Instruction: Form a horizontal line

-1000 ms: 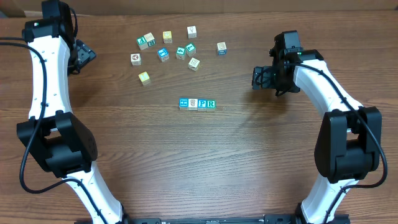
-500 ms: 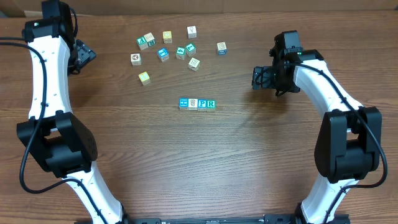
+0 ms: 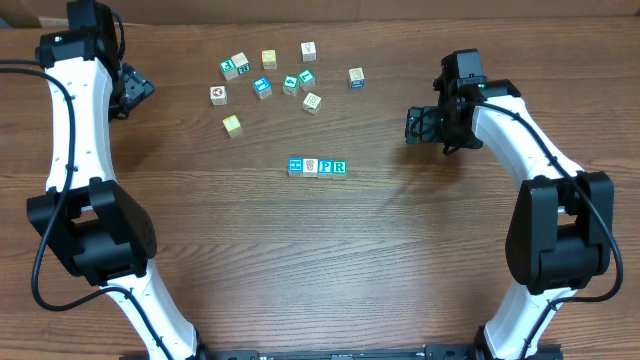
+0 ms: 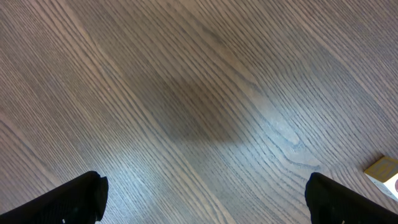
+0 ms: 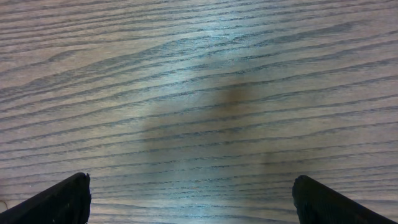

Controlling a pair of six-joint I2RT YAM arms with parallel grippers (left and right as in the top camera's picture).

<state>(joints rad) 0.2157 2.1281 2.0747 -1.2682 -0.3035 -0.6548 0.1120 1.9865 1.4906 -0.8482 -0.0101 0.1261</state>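
My left claw (image 3: pixel 133 90) hangs over the far left part of the worktop (image 3: pixel 380 260), jaws spread wide and nothing in them; through my left wrist camera I see only bare wood grain between my two dark fingertips (image 4: pixel 74 199), plus the corner of one pale cube (image 4: pixel 384 174) poking in at the right edge of that view. My right claw (image 3: pixel 415 125) sits over the right side of the worktop, likewise gaping and empty, and its wrist camera shows plain wood from one fingertip to the other. The horizontal line (image 3: pixel 317 167) lies near the middle of the worktop, well apart from both my claws: four tiny cubes side by side and touching, running left to right as a blue face, a white face with a grey picture, a blue letter and a teal-green letter. Past the row, toward the far edge, the loose cubes (image 3: pixel 270 78) lie scattered in no order, none touching the row; the closest of them is a yellowish cube (image 3: pixel 232 125), off to the row's far left
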